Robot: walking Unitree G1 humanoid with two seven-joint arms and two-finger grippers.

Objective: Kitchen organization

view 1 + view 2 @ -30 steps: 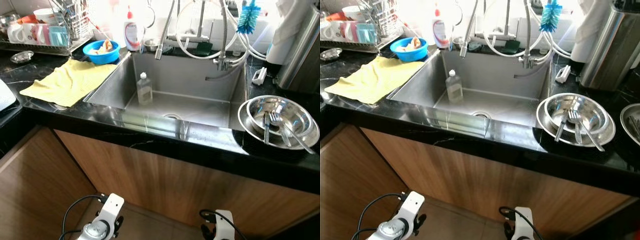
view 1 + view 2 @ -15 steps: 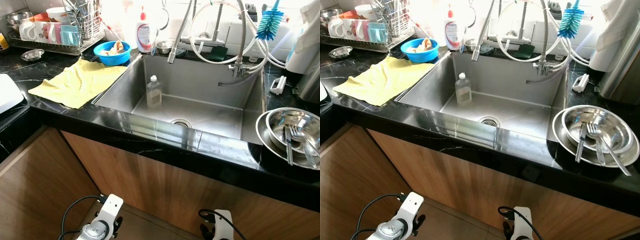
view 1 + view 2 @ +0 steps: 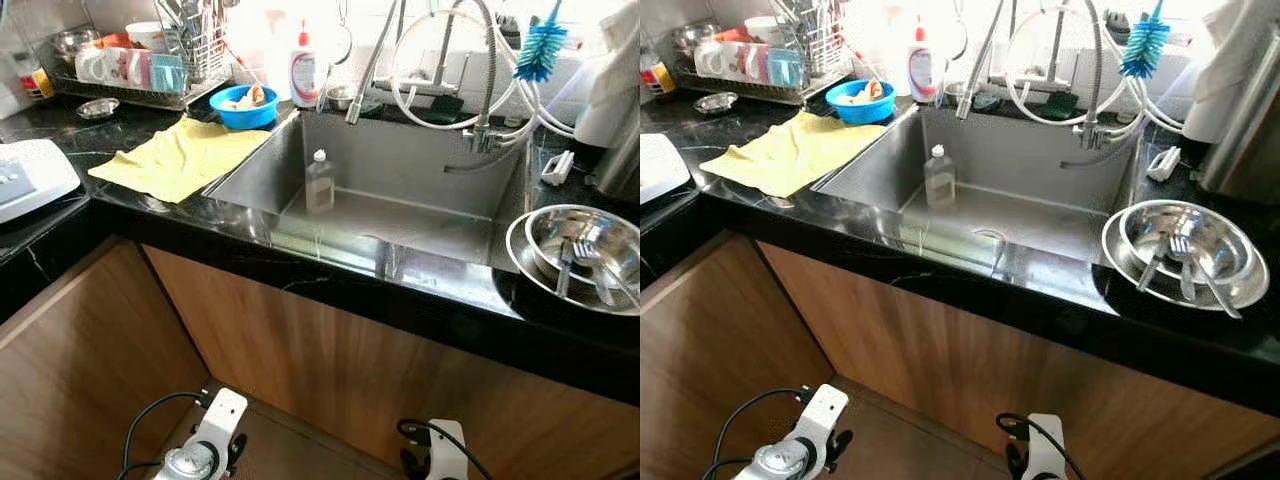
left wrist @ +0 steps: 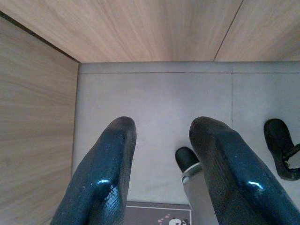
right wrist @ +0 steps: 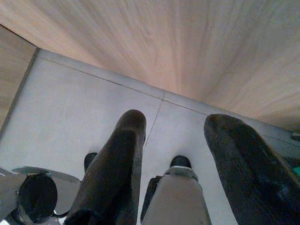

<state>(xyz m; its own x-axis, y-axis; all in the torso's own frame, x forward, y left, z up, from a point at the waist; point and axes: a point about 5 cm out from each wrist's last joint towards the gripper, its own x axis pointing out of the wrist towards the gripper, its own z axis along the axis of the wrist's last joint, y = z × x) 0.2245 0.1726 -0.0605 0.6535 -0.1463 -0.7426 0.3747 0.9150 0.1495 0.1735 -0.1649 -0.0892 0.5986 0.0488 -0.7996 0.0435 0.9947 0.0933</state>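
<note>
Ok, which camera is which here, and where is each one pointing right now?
Left eye view: on the head, looking forward and down at the sink, yellow cloth and steel bowls; both wrists show at the bottom edge.
Right eye view: the stereo twin, same counter.
Left wrist view: on the hanging left arm, looking down along the open left gripper at the grey floor tiles and wood cabinet.
Right wrist view: likewise along the open right gripper.
Both wrist views share floor, cabinet fronts and the robot's feet.
</note>
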